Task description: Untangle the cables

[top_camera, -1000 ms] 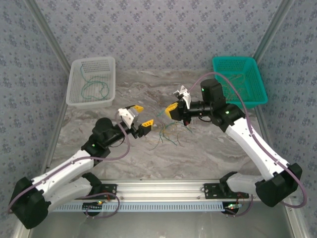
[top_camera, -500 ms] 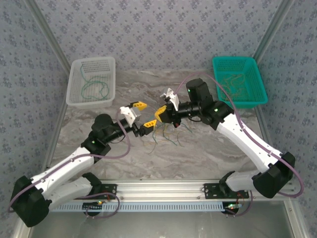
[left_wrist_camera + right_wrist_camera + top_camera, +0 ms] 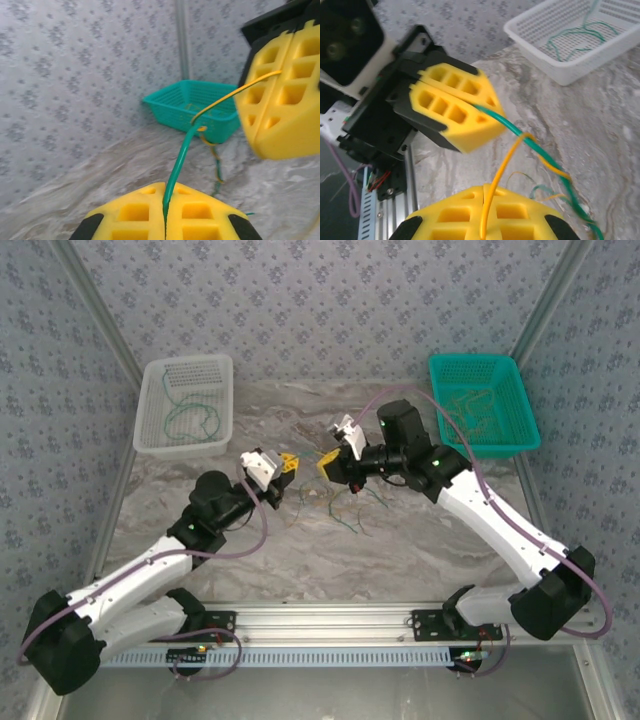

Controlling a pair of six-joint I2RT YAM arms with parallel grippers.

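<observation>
While the two arms meet above the desk, a little out from the teal basket on its near-left side, each one has a wire of its own. Left end effector: pads pressed flat together, a green cable pinched in the seam and rising straight out of it. Right end effector: likewise clamped tight, with a yellow cable running up out of its closed pads.

The two wires cross right between the yellow pads, and that crossing is the heart of it: the yellow one loops against the green just there. Below it both trail down, twisted round each other, to the loose heap of cables on the desk, nearer the arms than the teal basket is.

Why hold them like this? One colour per arm, I'd say, so that a pull apart slides one wire off the other. The colours look sorted too: yellowish strands lie in the teal basket, and a green loop sits in the white basket, well apart from the teal one across the desk. So green wants to go away from the teal basket, yellow toward it. The risk, to my eye: the twist below the crossing could drag the whole heap along.
</observation>
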